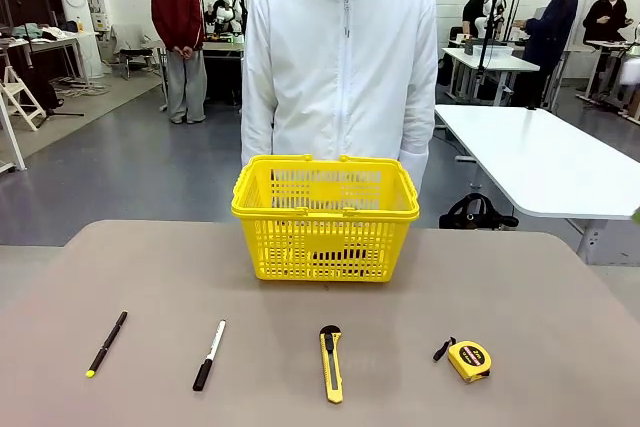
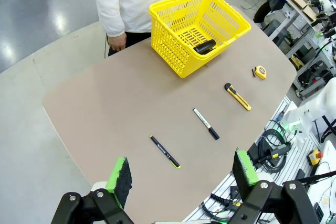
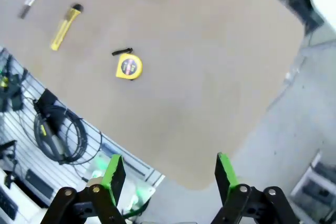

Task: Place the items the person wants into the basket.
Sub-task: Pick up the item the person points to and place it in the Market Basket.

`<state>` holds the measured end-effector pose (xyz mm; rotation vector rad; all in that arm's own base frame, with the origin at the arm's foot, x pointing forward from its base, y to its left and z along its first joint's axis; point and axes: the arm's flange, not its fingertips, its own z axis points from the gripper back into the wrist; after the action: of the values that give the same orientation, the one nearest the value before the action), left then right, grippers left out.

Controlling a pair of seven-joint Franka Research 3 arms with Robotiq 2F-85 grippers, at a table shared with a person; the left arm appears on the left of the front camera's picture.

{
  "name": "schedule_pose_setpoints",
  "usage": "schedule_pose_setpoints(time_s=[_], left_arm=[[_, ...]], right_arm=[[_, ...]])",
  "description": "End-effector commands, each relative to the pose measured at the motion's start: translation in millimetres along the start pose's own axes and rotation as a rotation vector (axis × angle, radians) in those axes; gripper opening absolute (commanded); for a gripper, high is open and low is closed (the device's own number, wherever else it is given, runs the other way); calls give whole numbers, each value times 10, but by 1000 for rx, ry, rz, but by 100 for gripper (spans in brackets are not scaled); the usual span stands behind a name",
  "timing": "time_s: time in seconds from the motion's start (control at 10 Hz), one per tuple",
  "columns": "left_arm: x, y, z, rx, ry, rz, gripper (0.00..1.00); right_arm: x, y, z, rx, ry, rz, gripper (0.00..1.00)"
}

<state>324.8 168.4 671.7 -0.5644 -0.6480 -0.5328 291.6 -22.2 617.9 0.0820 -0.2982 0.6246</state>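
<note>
The yellow basket (image 1: 325,217) stands at the table's far middle, in front of the person (image 1: 340,57) in a white hooded jacket. Along the near edge lie the slim black pen with a yellow tip (image 1: 106,343) and the yellow box-cutter knife (image 1: 331,363). The left wrist view takes in the basket (image 2: 197,30), pen (image 2: 165,151) and knife (image 2: 238,96) from high above. My left gripper (image 2: 181,174) hangs open over the table's near edge, holding nothing. My right gripper (image 3: 169,174) is open above the table's corner, with the knife (image 3: 65,27) far off.
A white marker with a black cap (image 1: 209,354) lies between pen and knife. A round yellow tape measure (image 1: 468,359) sits at the near right. A dark object (image 2: 205,46) lies inside the basket. Cables (image 3: 58,132) hang below the table's edge.
</note>
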Motion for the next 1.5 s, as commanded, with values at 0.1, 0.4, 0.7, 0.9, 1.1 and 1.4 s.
schedule_pose_setpoints(time_s=[0.1,0.4,0.7,0.9,1.1,1.4], left_arm=[[-12,1,13,-12,-11,-22,100],[-12,1,13,-12,-11,-22,100],[-12,1,13,-12,-11,-22,100],[-12,1,13,-12,-11,-22,100],[-12,1,13,-12,-11,-22,100],[-12,1,13,-12,-11,-22,100]], right_arm=[[-774,-290,763,157,-284,162,89],[-1166,-572,903,296,-415,223,89],[-1319,-565,943,256,-442,210,89],[-1319,-565,943,256,-442,210,89],[-1319,-565,943,256,-442,210,89],[-1319,-565,943,256,-442,210,89]])
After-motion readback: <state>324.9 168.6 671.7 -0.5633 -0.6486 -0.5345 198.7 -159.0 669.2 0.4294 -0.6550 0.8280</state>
